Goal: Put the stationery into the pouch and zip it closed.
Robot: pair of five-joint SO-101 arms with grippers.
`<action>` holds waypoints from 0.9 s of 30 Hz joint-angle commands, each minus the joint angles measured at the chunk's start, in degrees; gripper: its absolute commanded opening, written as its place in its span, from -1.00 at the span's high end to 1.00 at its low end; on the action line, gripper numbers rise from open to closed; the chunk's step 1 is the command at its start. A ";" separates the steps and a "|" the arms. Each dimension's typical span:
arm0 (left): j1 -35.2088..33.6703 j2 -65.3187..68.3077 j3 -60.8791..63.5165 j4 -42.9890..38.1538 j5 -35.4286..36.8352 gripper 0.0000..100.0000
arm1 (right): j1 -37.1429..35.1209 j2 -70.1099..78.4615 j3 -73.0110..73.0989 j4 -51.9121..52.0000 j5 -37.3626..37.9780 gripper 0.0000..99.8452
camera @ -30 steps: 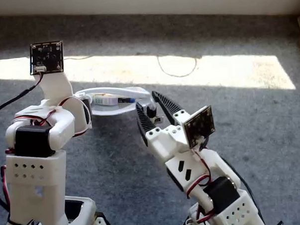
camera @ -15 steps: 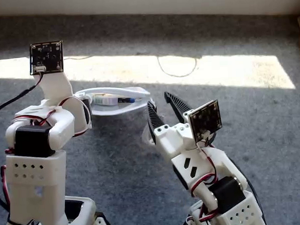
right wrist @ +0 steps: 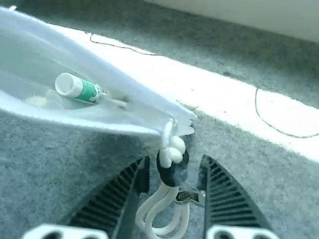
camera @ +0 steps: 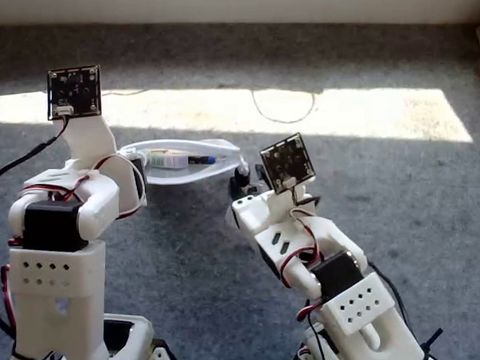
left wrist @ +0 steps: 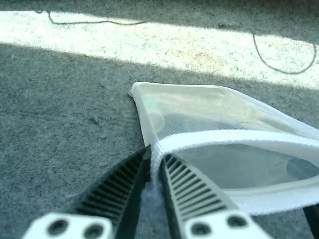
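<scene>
Pouch, translucent white mesh, is held above the grey carpet left of centre, in shade just on the near side of a sunlit band.

High view: a tube shows through the pouch wall. The left arm stands at the near left corner of the carpet and hides the pouch's left end. The right arm rises from the near edge, its camera board just clear of the pouch's right end. A thin cable loops across the sunlit band, well apart from the pouch.

Left wrist view: the left end effector is all but closed, its ribbed fingers pinching the white zip band at one corner of the pouch, whose mouth stands open. The cable lies beyond, in the light.

Right wrist view: the right end effector is parted about halfway. It straddles the black zip pull and its white cord loop without visibly gripping either. The pull sits at a corner of the pouch. The tube, white-capped with a green label, lies inside.
</scene>
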 commanded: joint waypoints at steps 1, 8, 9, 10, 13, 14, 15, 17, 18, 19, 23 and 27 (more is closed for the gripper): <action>-0.84 -0.84 -0.66 -0.53 -0.53 0.99 | 0.57 0.48 -0.75 -5.58 0.62 0.67; -0.84 -0.84 -0.66 -0.44 -0.53 0.99 | 0.75 5.85 3.82 -12.53 0.62 0.67; -0.84 -0.84 -0.57 -0.44 -0.53 0.99 | 1.01 6.99 3.82 -12.53 0.62 0.67; -0.84 -0.84 -0.57 -0.44 -0.53 0.99 | 1.63 7.87 3.82 -12.62 0.62 0.67; -0.84 -0.84 -0.57 -0.26 -0.53 0.99 | 3.47 9.01 3.91 -14.29 0.53 0.68; -0.84 -0.84 -0.57 -0.26 -0.53 0.99 | 3.91 9.01 3.91 -14.55 0.44 0.68; -0.84 -0.84 -0.57 -0.26 -0.53 0.99 | 4.09 9.01 3.91 -14.73 0.44 0.68; -0.84 -0.84 -0.57 -0.26 -0.53 0.99 | 4.18 9.01 3.91 -14.73 0.44 0.68; -0.84 -0.84 -0.57 -0.35 -0.53 0.99 | 4.18 9.01 3.91 -14.73 0.35 0.68; -0.84 -0.84 -0.57 -0.35 -0.53 0.99 | 4.18 9.01 3.91 -14.73 0.35 0.68; -0.84 -0.84 -0.57 -0.44 -0.53 0.99 | 4.09 6.55 3.91 -14.73 0.35 0.68; -0.84 -0.84 -0.57 -0.44 -0.53 0.99 | 2.95 0.22 4.35 -14.73 0.44 0.68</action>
